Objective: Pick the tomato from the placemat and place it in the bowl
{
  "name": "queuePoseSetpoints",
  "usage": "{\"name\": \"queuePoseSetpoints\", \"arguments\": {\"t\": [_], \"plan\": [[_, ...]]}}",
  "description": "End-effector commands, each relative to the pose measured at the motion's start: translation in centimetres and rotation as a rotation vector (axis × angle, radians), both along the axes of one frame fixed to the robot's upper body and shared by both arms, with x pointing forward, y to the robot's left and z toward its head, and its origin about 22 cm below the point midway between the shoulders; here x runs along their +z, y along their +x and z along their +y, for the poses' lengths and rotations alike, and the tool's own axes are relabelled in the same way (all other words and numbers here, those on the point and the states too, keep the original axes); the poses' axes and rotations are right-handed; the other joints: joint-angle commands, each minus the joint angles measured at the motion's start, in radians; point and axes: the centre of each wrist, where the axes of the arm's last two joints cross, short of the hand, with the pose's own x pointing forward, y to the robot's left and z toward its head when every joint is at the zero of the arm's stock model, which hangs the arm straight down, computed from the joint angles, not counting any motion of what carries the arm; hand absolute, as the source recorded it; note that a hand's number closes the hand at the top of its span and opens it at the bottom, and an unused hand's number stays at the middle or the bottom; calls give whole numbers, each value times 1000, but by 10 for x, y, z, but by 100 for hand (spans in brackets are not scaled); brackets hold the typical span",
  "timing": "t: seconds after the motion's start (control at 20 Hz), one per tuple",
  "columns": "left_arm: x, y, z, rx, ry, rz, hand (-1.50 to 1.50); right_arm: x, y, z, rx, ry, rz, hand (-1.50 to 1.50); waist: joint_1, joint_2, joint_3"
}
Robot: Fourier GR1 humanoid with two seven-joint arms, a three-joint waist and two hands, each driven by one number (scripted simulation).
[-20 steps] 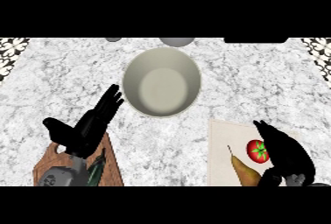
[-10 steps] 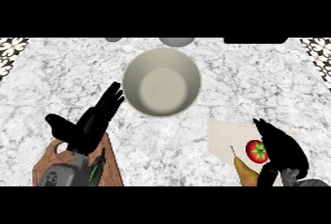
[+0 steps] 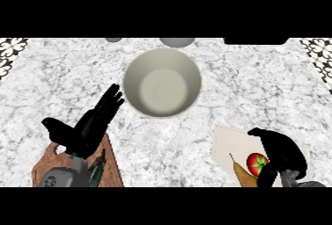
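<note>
The tomato [image 3: 257, 162] lies at the lower right of the frame on the placemat [image 3: 228, 139], close to the frame's bottom edge, with a pear [image 3: 242, 173] just beside it. The right hand [image 3: 282, 154] curls round the tomato's right side. Bare marble surface [image 3: 58, 88] separates it from the bowl [image 3: 162, 82] at upper centre. The left hand [image 3: 88, 127] rests with fingers straight at lower left, above a wooden board [image 3: 48, 165].

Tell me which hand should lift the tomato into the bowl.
Right. The right hand already curls beside the tomato on the placemat. The left hand rests open over the wooden board, far from it. The bowl lies between them.
</note>
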Motion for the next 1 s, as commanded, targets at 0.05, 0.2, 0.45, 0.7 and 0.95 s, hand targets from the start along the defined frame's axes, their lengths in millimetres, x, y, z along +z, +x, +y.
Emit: {"name": "queuePoseSetpoints", "arguments": {"t": [0.05,0.2,0.45,0.7,0.95], "plan": [[3,0,-1,-3,-2,13,0,-35,4,-5,66,-11,-42,150,4,7,11],[-14,8,19,4,-3,0,0,-32,-12,-9,78,-12,-70,150,-3,7,11],[-10,-4,-1,-12,-13,16,0,-36,14,-6,111,-15,-58,150,4,7,11],[-2,0,-7,-4,28,-15,0,-21,-4,16,106,-68,-125,150,-2,5,11],[6,9,-11,-24,2,5,0,15,-21,168,372,-66,-208,150,30,5,8]]}}
